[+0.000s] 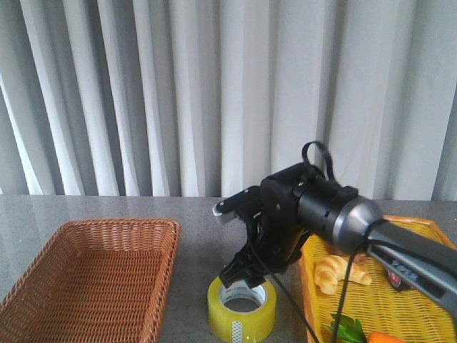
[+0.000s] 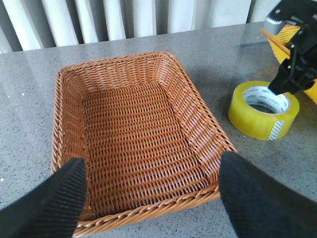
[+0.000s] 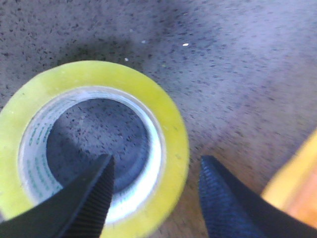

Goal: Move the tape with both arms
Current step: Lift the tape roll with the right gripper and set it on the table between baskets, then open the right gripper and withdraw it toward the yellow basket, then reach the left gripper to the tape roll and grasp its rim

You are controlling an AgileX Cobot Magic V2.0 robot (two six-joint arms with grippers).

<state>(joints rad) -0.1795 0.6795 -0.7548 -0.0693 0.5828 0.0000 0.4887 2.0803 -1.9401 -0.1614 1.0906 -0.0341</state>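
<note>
The yellow tape roll (image 1: pixel 239 326) lies flat on the grey table between the two baskets. My right gripper (image 1: pixel 246 275) hangs just above it, pointing down. In the right wrist view the tape (image 3: pixel 171 141) fills the left part of the frame; my right gripper (image 3: pixel 156 196) is open and straddles the roll's wall, with one finger (image 3: pixel 86 201) over the core hole and the other (image 3: pixel 225 201) outside the roll. My left gripper (image 2: pixel 153 198) is open and empty above the near rim of the brown wicker basket (image 2: pixel 148 196). The left wrist view also shows the tape (image 2: pixel 257 124) and the right gripper (image 2: pixel 297 74).
The brown wicker basket (image 1: pixel 161 286) stands at the left and holds nothing. A yellow basket (image 1: pixel 414 307) at the right holds a croissant (image 1: pixel 341 273), something green (image 1: pixel 350 329) and something orange (image 1: pixel 385 337). White curtains hang behind the table.
</note>
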